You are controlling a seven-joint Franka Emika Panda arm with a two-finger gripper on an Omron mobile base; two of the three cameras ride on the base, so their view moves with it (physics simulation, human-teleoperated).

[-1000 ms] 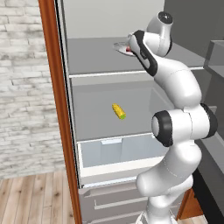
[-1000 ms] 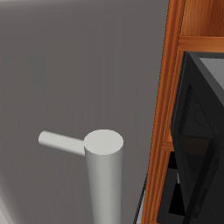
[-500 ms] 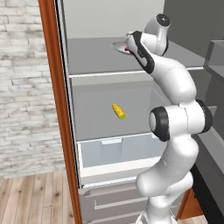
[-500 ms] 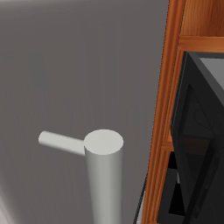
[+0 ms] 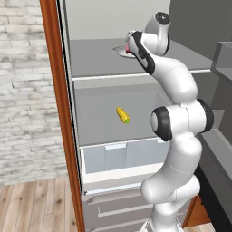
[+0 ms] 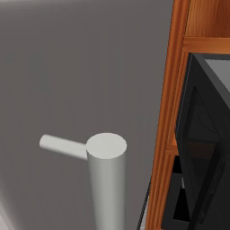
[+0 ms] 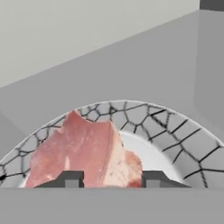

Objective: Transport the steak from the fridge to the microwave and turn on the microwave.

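The steak [image 7: 87, 148], a red-pink slab, lies on a white plate [image 7: 175, 131] with a dark crackle-patterned rim. The plate [image 5: 118, 50] rests on the top shelf of the open fridge [image 5: 99, 27]. My gripper [image 7: 112, 179] reaches into that shelf, and its two dark fingertips [image 7: 72, 178] are still open, apart over the near part of the steak. In the left base view the hand [image 5: 131, 45] hovers over the plate, with a sliver of red showing under it. The microwave [image 6: 206, 134] is the dark box set in the wooden cabinet on the right.
A yellow corn cob [image 5: 123, 115] lies on the shelf below. Under it is a translucent drawer [image 5: 122, 156]. The fridge's grey door with its round bar handle [image 6: 105, 179] stands close in front of the right base camera. A wooden post [image 5: 59, 113] borders the fridge's left side.
The fingers are still wide open at the steak. The arm has settled slightly further over the plate.
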